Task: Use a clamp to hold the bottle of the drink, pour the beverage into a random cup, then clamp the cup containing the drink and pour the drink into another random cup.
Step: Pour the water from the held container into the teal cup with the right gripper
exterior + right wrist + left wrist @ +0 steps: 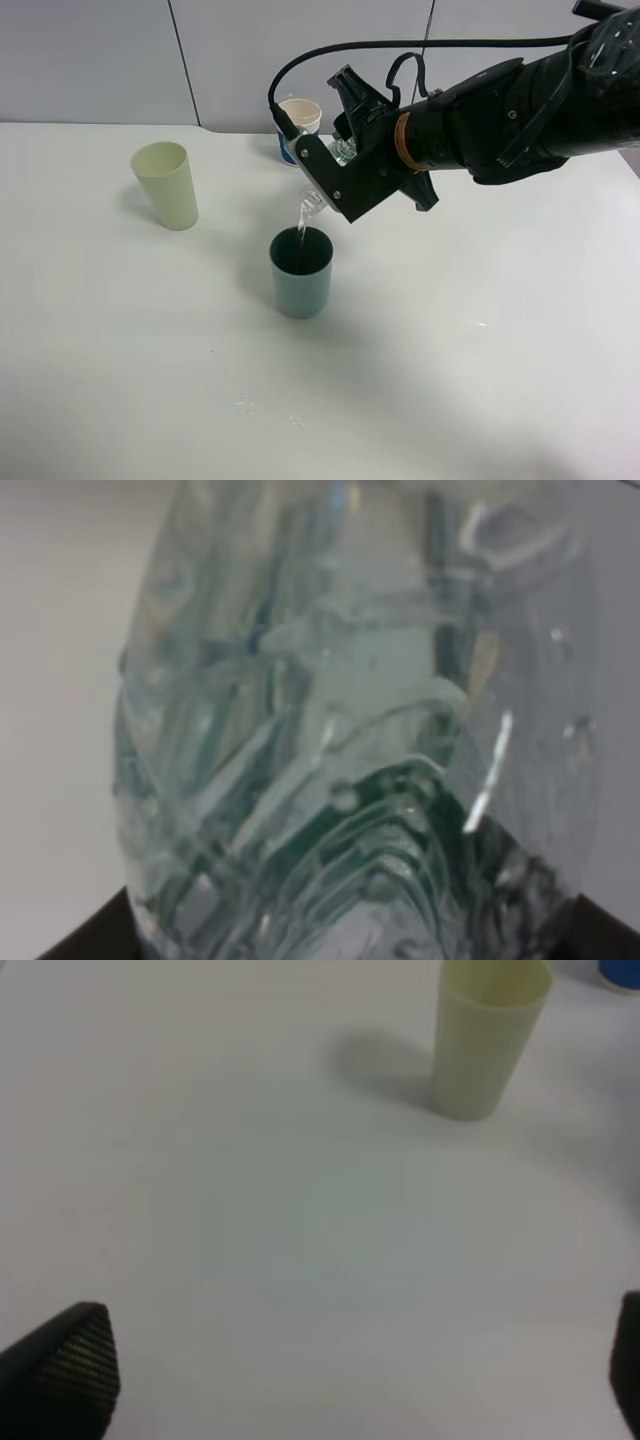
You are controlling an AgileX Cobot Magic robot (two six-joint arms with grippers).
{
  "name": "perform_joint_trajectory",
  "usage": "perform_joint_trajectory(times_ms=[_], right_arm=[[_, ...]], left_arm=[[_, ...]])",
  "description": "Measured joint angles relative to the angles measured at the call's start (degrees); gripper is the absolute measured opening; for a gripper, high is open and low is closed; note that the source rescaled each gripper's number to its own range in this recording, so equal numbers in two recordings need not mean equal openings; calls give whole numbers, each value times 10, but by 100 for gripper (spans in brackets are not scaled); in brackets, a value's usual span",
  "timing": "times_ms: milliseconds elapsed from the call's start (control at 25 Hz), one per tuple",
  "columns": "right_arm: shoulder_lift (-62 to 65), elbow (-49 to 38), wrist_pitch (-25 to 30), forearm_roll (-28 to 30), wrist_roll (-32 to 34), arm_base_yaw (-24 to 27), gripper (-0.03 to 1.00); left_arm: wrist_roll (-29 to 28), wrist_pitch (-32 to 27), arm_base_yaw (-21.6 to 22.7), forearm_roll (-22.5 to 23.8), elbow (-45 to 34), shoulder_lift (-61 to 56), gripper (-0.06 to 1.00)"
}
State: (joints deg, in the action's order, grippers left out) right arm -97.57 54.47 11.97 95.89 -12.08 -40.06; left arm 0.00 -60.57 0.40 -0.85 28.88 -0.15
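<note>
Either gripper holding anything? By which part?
Right gripper is shut on the small clear plastic bottle, gripped around its body, neck tipped over the teal plastic tumbler. Left gripper is open, holding nothing.

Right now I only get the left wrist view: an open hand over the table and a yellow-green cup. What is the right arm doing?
Observer: The right hand is shut on the bottle, which is tipped neck-down.
Operator: Over which cup?
Observer: Over the teal cup; water is streaming into it.
Operator: Where is that from my yellow-green cup?
Observer: In the high view it stands right of the yellow-green cup and nearer the camera, apart from it.
</note>
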Motion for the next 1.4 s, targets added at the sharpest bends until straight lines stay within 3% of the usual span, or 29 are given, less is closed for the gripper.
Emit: perform_joint_trajectory(times_ms=[1400], right_arm=[[0,0,0,17,-42,0,1]], left_arm=[[3,0,0,0,0,0,100]])
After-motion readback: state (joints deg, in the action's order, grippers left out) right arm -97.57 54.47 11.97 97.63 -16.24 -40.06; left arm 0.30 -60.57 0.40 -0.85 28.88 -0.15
